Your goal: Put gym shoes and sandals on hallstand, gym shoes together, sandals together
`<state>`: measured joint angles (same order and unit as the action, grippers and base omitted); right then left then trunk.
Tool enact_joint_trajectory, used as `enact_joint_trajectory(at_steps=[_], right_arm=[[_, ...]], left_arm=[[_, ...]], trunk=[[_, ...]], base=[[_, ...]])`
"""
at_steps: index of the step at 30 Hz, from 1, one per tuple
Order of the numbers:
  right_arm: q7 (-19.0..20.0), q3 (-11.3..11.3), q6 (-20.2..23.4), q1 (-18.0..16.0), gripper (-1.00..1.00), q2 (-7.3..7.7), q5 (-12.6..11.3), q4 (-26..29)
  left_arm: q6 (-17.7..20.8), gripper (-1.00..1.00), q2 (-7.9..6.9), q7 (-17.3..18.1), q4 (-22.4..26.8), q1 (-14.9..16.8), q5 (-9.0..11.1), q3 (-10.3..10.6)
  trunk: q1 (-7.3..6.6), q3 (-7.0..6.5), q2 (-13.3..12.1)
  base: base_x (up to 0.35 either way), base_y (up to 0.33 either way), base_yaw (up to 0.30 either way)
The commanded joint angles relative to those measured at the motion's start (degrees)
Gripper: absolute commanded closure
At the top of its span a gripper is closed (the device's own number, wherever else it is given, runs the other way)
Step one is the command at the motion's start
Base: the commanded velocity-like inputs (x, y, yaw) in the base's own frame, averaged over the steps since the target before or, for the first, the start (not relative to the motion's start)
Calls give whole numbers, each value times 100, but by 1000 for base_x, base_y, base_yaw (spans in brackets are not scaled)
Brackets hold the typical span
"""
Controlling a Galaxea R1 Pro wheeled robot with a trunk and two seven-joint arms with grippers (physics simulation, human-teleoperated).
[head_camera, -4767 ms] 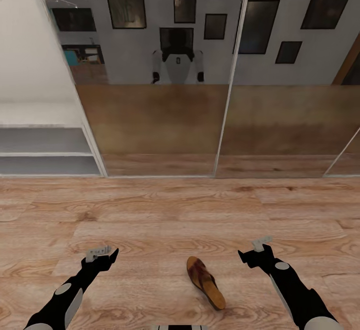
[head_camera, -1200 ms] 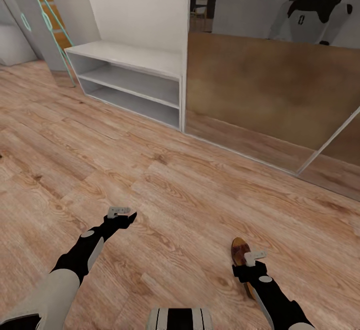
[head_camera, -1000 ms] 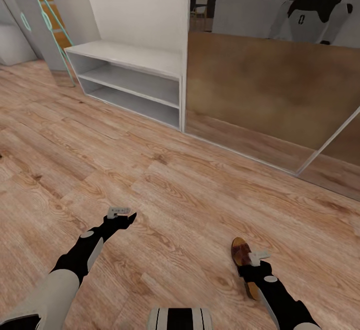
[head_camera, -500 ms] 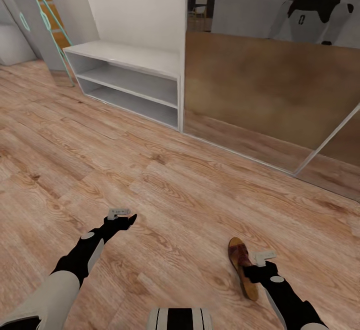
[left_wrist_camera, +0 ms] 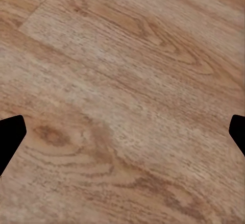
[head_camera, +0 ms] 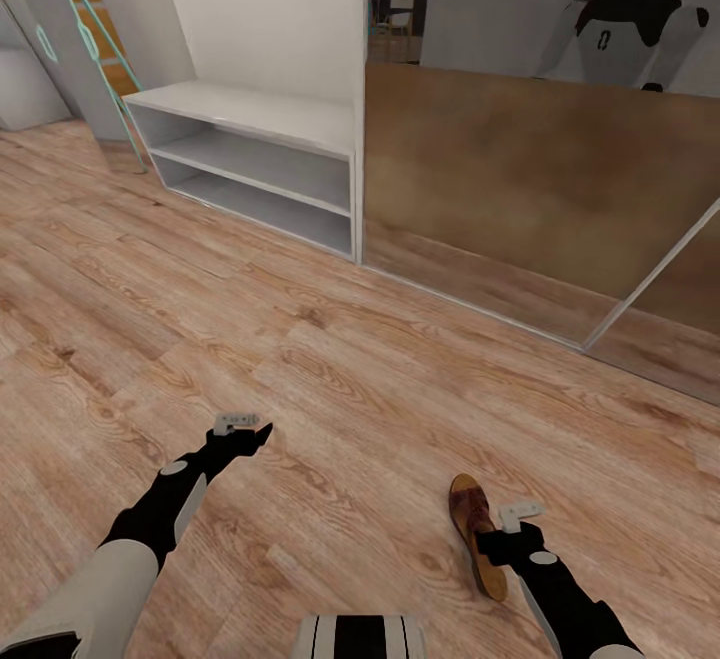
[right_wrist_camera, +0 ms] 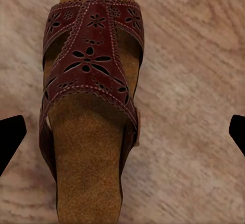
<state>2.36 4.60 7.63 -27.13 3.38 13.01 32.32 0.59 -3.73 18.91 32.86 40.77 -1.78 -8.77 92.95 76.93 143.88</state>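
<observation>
One sandal lies on the near floor; the right gripper hangs spread above it, probably lining up a grasp, while the left gripper idles spread

Right claw now off the sandal, shifted to its right side, fingers apart.

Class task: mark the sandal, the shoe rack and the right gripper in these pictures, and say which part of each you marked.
sandal [right_wrist_camera: 87, 112]: right wrist view, on the tan footbed just behind the brown cut-out strap.
shoe rack [head_camera: 250, 111]: head view, on its pale bench top.
right gripper [head_camera: 497, 529]: head view, between its fingertips, beside the sandal.
</observation>
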Motion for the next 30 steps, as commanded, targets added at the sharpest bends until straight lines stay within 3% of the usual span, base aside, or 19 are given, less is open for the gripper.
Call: enact_joint_trajectory(at_steps=[1, 8, 18, 30], right_arm=[[26, 23, 31, -1, -100, -7, 57, 12], [22, 23, 30, 1, -100, -23, 53, 11], [17, 39, 30, 0, -100, -47, 52, 11], [10, 41, 28, 4, -100, -56, 52, 17]], left_arm=[[8, -100, 1, 43, 22, 2, -19, -29], [11, -100, -20, 48, 69, 1, -20, -12], [11, -100, -35, 49, 71, 8, -15, -22], [18, -100, -33, 51, 152, 65, -23, -13]], trunk=[[-1, 4, 1], [17, 199, 11], [17, 236, 11], [48, 601, 27]], base=[[0, -2, 0], [0, 0, 43], [0, 0, 37], [0, 0, 1]])
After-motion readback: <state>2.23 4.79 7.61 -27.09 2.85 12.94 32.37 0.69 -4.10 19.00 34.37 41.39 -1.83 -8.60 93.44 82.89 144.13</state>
